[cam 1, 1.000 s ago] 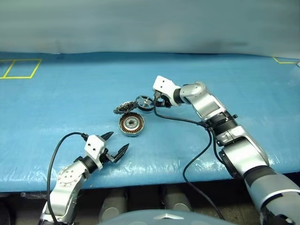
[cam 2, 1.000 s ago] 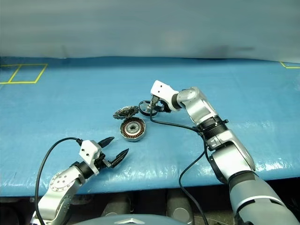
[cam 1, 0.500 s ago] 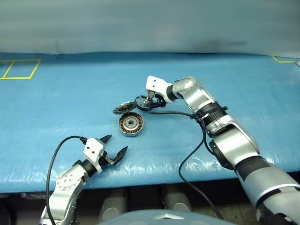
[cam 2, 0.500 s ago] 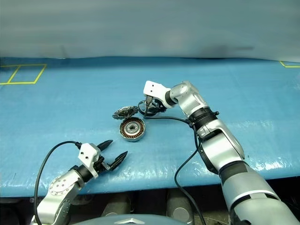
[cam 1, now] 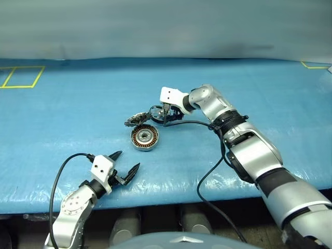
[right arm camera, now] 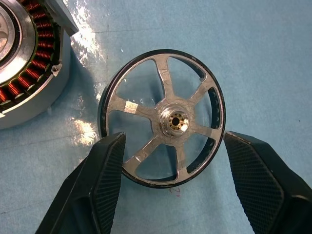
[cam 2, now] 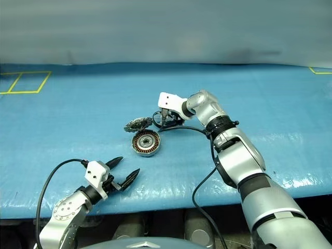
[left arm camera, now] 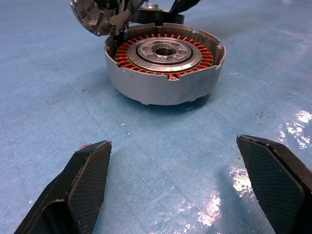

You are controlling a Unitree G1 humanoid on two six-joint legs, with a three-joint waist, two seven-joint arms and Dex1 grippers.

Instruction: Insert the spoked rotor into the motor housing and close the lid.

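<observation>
**Right claw astride the rotor**

My landmark is the round grey metal motor housing (cam 1: 144,137) with its ring of copper windings, flat on the blue-covered table (cam 1: 62,114). Just beyond it lies the small dark-rimmed spoked rotor (right arm camera: 163,118), silvery spokes up — my right claw (cam 1: 165,115) hangs over it, fingers (right arm camera: 102,185) parted wide on either side of the rim, not gripping. The dull grey round lid (cam 1: 136,119) leans tilted beside the rotor, just behind the housing. My left claw (cam 1: 124,167) sits nearer me than the housing, well apart — spread wide, holding nothing.
</observation>
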